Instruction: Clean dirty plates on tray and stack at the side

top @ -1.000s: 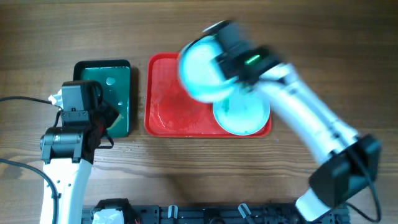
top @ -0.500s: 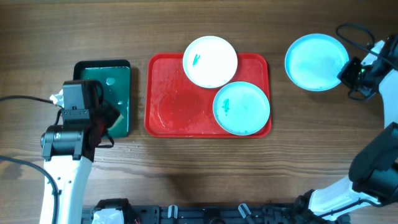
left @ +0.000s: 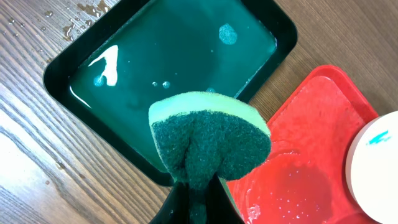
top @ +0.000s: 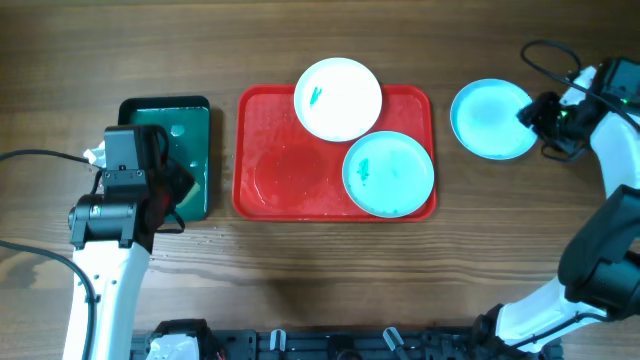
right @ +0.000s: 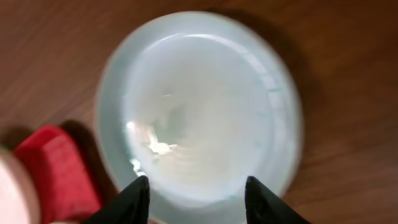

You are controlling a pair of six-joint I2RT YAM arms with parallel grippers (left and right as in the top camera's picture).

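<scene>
The red tray (top: 275,150) holds two dirty plates. A white plate (top: 338,98) with a teal smear is at its back, and a turquoise plate (top: 388,173) with a smear is at its front right. Another turquoise plate (top: 490,118) lies on the wood to the right of the tray. My right gripper (top: 535,112) is at its right rim. In the right wrist view this gripper (right: 196,180) is open, its fingers spread over the plate (right: 199,106). My left gripper (left: 199,199) is shut on a green sponge (left: 208,140), held above the dark green tray (left: 168,56).
The dark green black-rimmed tray (top: 185,150) holds water and sits left of the red tray. Water drops lie on the wood beside it. A cable (top: 545,50) loops at the far right. The arm bases stand along the front edge.
My right arm carried the turquoise plate from over the tray to the table on the right, and its jaws opened. The left arm and the sponge stayed still.
</scene>
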